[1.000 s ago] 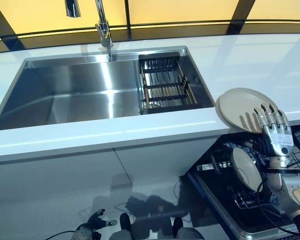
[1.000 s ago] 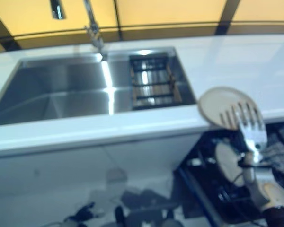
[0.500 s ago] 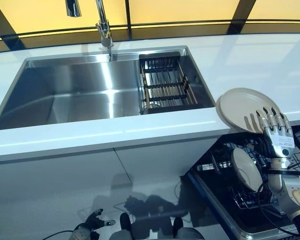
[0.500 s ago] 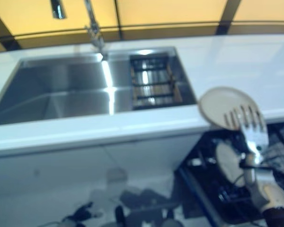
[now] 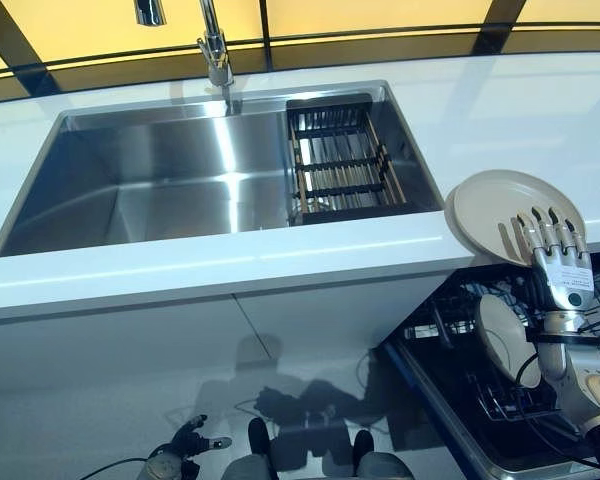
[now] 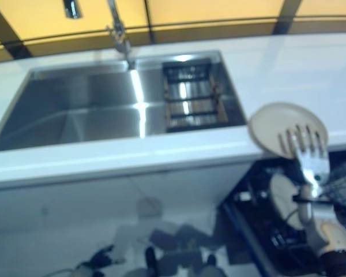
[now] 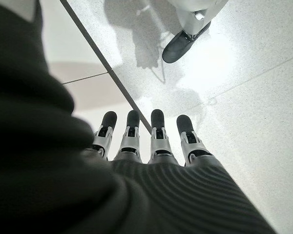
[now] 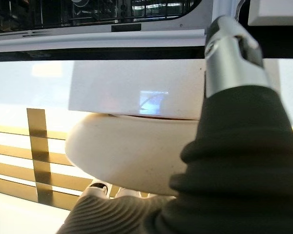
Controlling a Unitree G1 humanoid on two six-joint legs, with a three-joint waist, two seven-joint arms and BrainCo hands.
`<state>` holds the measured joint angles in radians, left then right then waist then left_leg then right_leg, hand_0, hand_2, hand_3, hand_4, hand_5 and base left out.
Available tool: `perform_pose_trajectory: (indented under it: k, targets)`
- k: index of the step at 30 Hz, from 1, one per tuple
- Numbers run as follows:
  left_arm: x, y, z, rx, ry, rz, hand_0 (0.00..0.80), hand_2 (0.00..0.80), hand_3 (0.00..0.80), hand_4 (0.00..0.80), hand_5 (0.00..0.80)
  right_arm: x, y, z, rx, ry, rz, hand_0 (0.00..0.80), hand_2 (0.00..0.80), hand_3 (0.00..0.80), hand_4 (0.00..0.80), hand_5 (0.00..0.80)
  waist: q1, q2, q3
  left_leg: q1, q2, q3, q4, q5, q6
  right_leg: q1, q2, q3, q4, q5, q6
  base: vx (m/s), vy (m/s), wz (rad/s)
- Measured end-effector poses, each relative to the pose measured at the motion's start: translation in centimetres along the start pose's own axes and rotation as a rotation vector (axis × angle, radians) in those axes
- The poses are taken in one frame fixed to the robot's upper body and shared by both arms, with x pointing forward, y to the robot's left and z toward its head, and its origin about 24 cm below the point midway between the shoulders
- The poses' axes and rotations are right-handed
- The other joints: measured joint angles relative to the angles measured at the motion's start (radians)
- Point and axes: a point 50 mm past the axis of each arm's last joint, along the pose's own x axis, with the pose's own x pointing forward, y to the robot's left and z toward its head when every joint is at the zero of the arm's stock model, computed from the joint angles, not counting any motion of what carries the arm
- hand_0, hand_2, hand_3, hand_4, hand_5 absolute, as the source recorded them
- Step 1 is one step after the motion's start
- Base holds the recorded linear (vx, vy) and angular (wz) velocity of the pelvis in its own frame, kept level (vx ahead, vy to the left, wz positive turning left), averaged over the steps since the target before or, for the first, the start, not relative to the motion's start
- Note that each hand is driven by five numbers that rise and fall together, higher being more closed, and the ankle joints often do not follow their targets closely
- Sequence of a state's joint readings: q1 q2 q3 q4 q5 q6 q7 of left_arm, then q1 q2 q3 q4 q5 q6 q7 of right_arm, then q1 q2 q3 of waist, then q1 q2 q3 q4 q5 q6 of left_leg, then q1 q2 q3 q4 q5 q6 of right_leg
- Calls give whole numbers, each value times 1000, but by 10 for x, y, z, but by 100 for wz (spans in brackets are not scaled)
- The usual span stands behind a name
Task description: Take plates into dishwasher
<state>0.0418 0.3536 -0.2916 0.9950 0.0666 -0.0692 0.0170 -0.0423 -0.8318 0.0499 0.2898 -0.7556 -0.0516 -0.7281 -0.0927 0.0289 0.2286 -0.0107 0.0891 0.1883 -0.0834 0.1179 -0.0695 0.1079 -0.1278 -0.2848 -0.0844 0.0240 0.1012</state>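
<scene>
A beige plate (image 5: 500, 205) lies on the white counter (image 5: 540, 110) at the right, its near rim jutting past the counter's edge. My right hand (image 5: 560, 275) reaches up from below with straight fingers held above that rim. In the right wrist view the plate's underside (image 8: 132, 151) shows, with the thumb (image 8: 229, 53) stretched out under it and apart from it. A second beige plate (image 5: 505, 335) stands on edge in the open dishwasher's rack (image 5: 450, 335) below. My left hand (image 7: 151, 146) hangs low by the floor, fingers straight and holding nothing.
A steel sink (image 5: 130, 112) fills the middle of the counter, with a dark drying rack (image 5: 345, 165) in its right end and a faucet (image 5: 215, 45) behind. White cabinet fronts (image 5: 180, 350) run below the counter, left of the dishwasher.
The whole picture has shifted a little, so the camera moved. My right hand's fingers stay above the plate's near rim; the plate has not visibly moved.
</scene>
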Motion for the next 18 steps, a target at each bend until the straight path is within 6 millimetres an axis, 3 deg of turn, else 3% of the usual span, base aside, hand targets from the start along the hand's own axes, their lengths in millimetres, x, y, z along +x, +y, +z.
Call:
perform_pose_trajectory:
  k: [10, 11, 13, 15, 17, 18]
  targets:
    - [0, 0, 0, 0, 7, -1, 0, 0, 0, 0, 0, 2, -2, -1, -6, -2, -9, 0, 0, 0, 0, 0, 1, 1, 11, -1, 0, 0, 0, 0, 0, 0, 0, -1, 0, -1, 0, 0, 0, 0]
    - [0, 0, 0, 0, 7, -2, 0, 0, 0, 0, 0, 2, -3, -1, -12, -6, -10, 82, 82, 82, 82, 82, 1, 1, 14, -1, 0, 0, 0, 0, 0, 0, 0, -1, 0, -1, 0, 0, 0, 0]
    - [0, 0, 0, 0, 7, -2, 0, 0, 0, 0, 0, 3, -3, -2, -18, -8, -12, 402, 402, 402, 402, 402, 1, 1, 16, -1, 0, 0, 0, 0, 0, 0, 0, -1, 0, -1, 0, 0, 0, 0]
    - [0, 0, 0, -1, 7, -1, 0, 0, 0, 0, 0, 4, -4, -2, -22, -9, -9, 612, 612, 612, 612, 612, 1, 0, 17, -1, -1, 0, 0, 0, 0, 0, 0, -1, 0, -1, 0, 0, 0, 0]
    - [0, 1, 0, -4, 6, 1, 0, 0, 0, 0, 0, 6, -6, -2, -23, -12, -14, 662, 662, 662, 662, 662, 1, -1, 18, -1, -1, 0, 0, 0, 0, 0, 0, -1, 0, -1, 0, 0, 0, 0]
    - [0, 2, 0, -8, 7, 4, 0, 0, 0, 0, 0, 7, -7, -2, -27, -16, -19, 734, 734, 734, 734, 734, -1, -3, 19, -1, -1, 0, 0, 0, 0, 0, 0, -1, 0, -1, 0, 0, 0, 0]
